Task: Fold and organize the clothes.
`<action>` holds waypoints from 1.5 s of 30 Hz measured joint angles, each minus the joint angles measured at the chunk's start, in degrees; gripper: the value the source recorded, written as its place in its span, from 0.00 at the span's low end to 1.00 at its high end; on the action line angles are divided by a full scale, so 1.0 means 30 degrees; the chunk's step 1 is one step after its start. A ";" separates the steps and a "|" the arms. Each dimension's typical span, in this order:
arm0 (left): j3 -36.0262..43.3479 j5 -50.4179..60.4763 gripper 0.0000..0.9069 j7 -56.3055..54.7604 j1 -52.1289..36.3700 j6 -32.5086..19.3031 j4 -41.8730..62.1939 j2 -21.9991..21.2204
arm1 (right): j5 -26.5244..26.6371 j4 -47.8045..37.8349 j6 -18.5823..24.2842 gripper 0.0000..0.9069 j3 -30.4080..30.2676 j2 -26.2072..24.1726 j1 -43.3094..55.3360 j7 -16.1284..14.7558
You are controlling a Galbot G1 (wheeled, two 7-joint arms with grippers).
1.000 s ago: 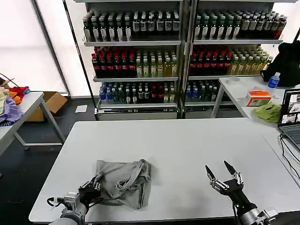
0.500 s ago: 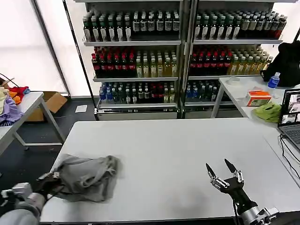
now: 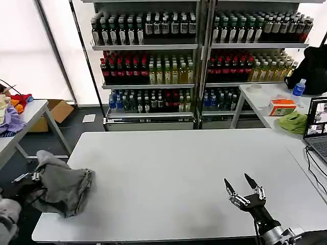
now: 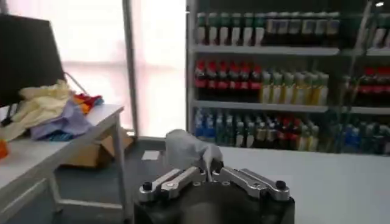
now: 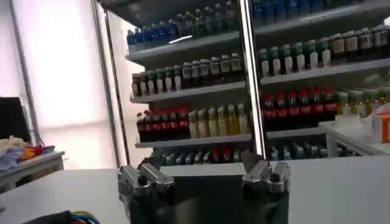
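A crumpled light grey shirt (image 3: 65, 185) hangs over the left edge of the white table (image 3: 179, 163), bunched into a lump. My left gripper (image 3: 28, 178) is just off that edge, shut on the shirt's fabric. In the left wrist view a grey fold of the shirt (image 4: 186, 151) rises from between the closed fingers of the left gripper (image 4: 210, 173). My right gripper (image 3: 239, 182) stands open near the table's front right, fingertips pointing level, away from the front edge, with nothing between them. In its own wrist view the right gripper (image 5: 195, 167) has its jaws spread wide.
Drink shelves (image 3: 194, 61) line the back. A side table at the left carries a lilac-and-orange cloth heap (image 3: 10, 120), with a cardboard box (image 3: 56, 109) beyond it. The right-hand table holds a lime-green cloth (image 3: 292, 121), an orange box (image 3: 281, 106) and a laptop (image 3: 317, 127).
My left gripper has dragged the grey shirt leftward from the table's front middle to its left edge. The right arm has stayed in place.
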 measured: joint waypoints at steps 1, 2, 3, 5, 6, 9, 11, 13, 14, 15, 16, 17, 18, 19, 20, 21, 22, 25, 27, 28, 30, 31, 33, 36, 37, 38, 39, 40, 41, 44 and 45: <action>0.0788 0.0153 0.01 -0.0264 -0.0134 -0.0051 -0.0177 -0.0119 | -0.0015 0.0054 -0.0007 1.00 0.0022 0.0054 -0.0037 -0.0005; 0.1764 0.0275 0.01 -0.0564 -0.0329 -0.0115 -0.0313 -0.0260 | -0.0024 0.0095 -0.0025 1.00 0.0020 0.0100 -0.0073 -0.0006; 0.2803 0.0353 0.01 -0.0873 -0.0593 -0.0152 -0.0373 -0.0407 | -0.0039 0.0118 -0.0040 1.00 0.0022 0.0129 -0.0098 -0.0005; 0.5089 0.0391 0.01 -0.1573 -0.1281 -0.0170 -0.0364 -0.0708 | -0.0095 0.0195 -0.0070 1.00 0.0033 0.0217 -0.0184 -0.0014; 0.6177 0.0344 0.01 -0.1955 -0.1692 -0.0164 -0.0260 -0.0864 | -0.0128 0.0224 -0.0088 1.00 0.0033 0.0251 -0.0223 -0.0010; 0.9320 0.0101 1.00 -0.3147 -0.3102 -0.0037 0.0406 -0.1473 | -0.0371 0.0398 -0.0270 1.00 -0.0066 0.0368 -0.0369 0.0120; 1.1271 -0.0149 1.00 -0.3930 -0.4036 0.0098 0.1036 -0.1990 | -0.0748 0.0546 -0.0546 1.00 -0.0218 0.0363 -0.0368 0.0330; 1.2713 -0.0377 1.00 -0.4602 -0.4875 0.0143 0.1722 -0.2533 | -0.1123 0.0716 -0.1019 1.00 -0.0450 0.0320 -0.0310 0.0687; 1.3353 -0.0533 1.00 -0.4887 -0.5252 0.0147 0.2053 -0.2801 | -0.1253 0.0835 -0.1396 1.00 -0.0626 0.0263 -0.0248 0.0938; 1.3829 -0.0678 1.00 -0.5116 -0.5515 0.0157 0.2298 -0.2993 | -0.1297 0.0949 -0.1767 1.00 -0.0815 0.0200 -0.0161 0.1197; 1.4186 -0.0829 1.00 -0.5306 -0.5742 0.0166 0.2474 -0.3144 | -0.1321 0.1036 -0.2161 1.00 -0.1038 0.0137 -0.0053 0.1458; 1.4511 -0.0999 1.00 -0.5498 -0.5975 0.0174 0.2620 -0.3274 | -0.1311 0.1089 -0.2630 1.00 -0.1346 0.0051 0.0114 0.1777; 1.4719 -0.1175 1.00 -0.5676 -0.6130 0.0179 0.2704 -0.3347 | -0.1258 0.1153 -0.3040 1.00 -0.1646 -0.0018 0.0287 0.2073; 1.4860 -0.1361 1.00 -0.5854 -0.6248 0.0192 0.2715 -0.3392 | -0.1172 0.1228 -0.3438 1.00 -0.1987 -0.0085 0.0497 0.2367; 1.4972 -0.1589 1.00 -0.6008 -0.6359 0.0206 0.2657 -0.3412 | -0.1051 0.1293 -0.3851 1.00 -0.2366 -0.0130 0.0749 0.2681; 1.5027 -0.1824 1.00 -0.6103 -0.6424 0.0207 0.2499 -0.3408 | -0.0873 0.1316 -0.4328 1.00 -0.2856 -0.0141 0.1087 0.3059; 1.5037 -0.2018 1.00 -0.6188 -0.6478 0.0208 0.2285 -0.3392 | -0.0682 0.1320 -0.4758 1.00 -0.3326 -0.0139 0.1427 0.3391; 1.4821 -0.2754 1.00 -0.6332 -0.6493 0.0279 0.1320 -0.3189 | 0.0053 0.1278 -0.6103 1.00 -0.4995 -0.0065 0.2828 0.4491; 1.4328 -0.3237 1.00 -0.6338 -0.6384 0.0308 0.0563 -0.3015 | 0.0556 0.1091 -0.6901 1.00 -0.6307 0.0068 0.3925 0.5152; 1.4004 -0.3378 1.00 -0.6300 -0.6319 0.0307 0.0214 -0.2921 | 0.0801 0.0950 -0.7257 1.00 -0.6946 0.0154 0.4466 0.5456; 1.3134 -0.3492 1.00 -0.6102 -0.6125 0.0282 -0.0356 -0.2723 | 0.1348 0.0519 -0.7835 1.00 -0.8297 0.0406 0.5618 0.6064; 1.2668 -0.3500 1.00 -0.5947 -0.5997 0.0241 -0.0569 -0.2630 | 0.1636 0.0211 -0.8119 1.00 -0.9037 0.0572 0.6250 0.6356; 1.1617 -0.3474 1.00 -0.5593 -0.5683 0.0190 -0.1038 -0.2510 | 0.2112 -0.0473 -0.8509 1.00 -1.0313 0.0918 0.7396 0.6851; 1.0156 -0.3383 1.00 -0.5084 -0.5176 0.0091 -0.1703 -0.2471 | 0.2824 -0.1709 -0.9009 0.66 -1.2128 0.1641 0.8958 0.7606; 0.9744 -0.3325 1.00 -0.4954 -0.4984 0.0075 -0.1918 -0.2498 | 0.3051 -0.2158 -0.9137 0.00 -1.2651 0.1932 0.9399 0.7860; 0.9320 -0.3242 1.00 -0.4811 -0.4793 0.0057 -0.2120 -0.2506 | 0.3260 -0.2574 -0.9227 0.00 -1.3051 0.2198 0.9771 0.8074; 0.8970 -0.3152 1.00 -0.4665 -0.4596 0.0020 -0.2289 -0.2530 | 0.3450 -0.2946 -0.9304 0.00 -1.3408 0.2432 1.0111 0.8269; 0.8659 -0.3069 1.00 -0.4554 -0.4402 -0.0014 -0.2440 -0.2563 | 0.3599 -0.3305 -0.9359 0.00 -1.3735 0.2656 1.0420 0.8434; 0.8356 -0.3015 1.00 -0.4455 -0.4219 -0.0039 -0.2593 -0.2604 | 0.3761 -0.3633 -0.9398 0.00 -1.4079 0.2876 1.0732 0.8572; 0.7536 -0.2896 1.00 -0.4259 -0.3793 -0.0070 -0.2898 -0.2767 | 0.4140 -0.4327 -0.9407 0.00 -1.4807 0.3320 1.1461 0.8795; 0.7304 -0.2869 1.00 -0.4197 -0.3686 -0.0080 -0.2972 -0.2801 | 0.4271 -0.4542 -0.9389 0.00 -1.4989 0.3453 1.1660 0.8853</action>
